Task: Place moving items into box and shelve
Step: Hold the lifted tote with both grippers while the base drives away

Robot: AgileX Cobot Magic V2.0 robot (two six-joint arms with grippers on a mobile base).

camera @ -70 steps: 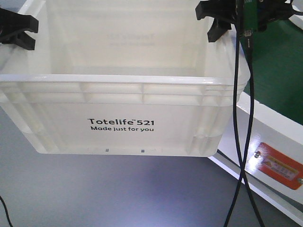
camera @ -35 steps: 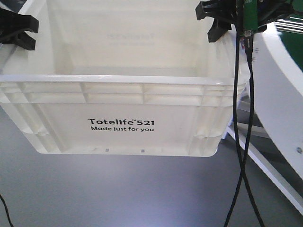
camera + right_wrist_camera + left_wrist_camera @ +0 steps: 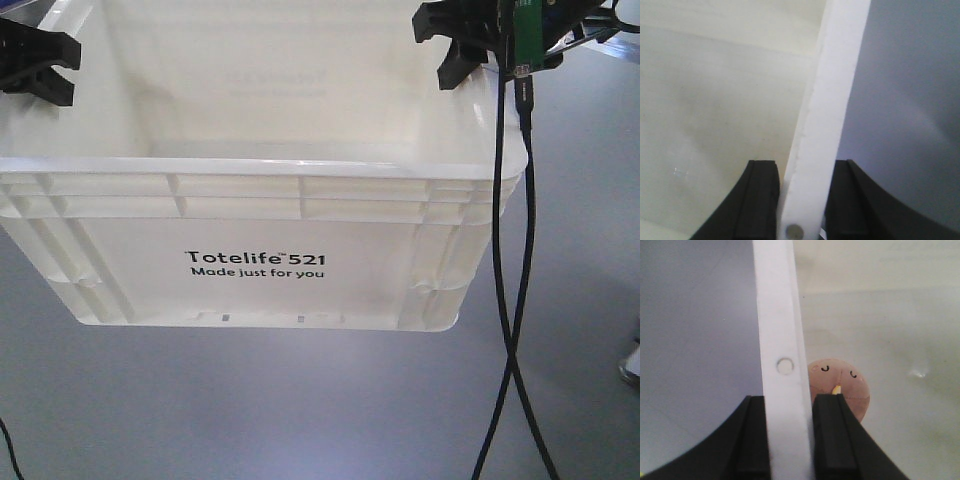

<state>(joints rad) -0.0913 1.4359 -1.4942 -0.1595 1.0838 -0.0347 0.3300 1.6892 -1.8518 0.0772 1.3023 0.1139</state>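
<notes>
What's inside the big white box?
A round pinkish toy with a little face lies on the box floor, beside the rim the left gripper clamps. One finger hides its lower edge. From the front, the near wall covers the bottom.

Likely a robotics lab or test hall: smooth grey floor [image 3: 250,400], loose black cables [image 3: 522,250], bare green circuit board [image 3: 528,30].
</notes>
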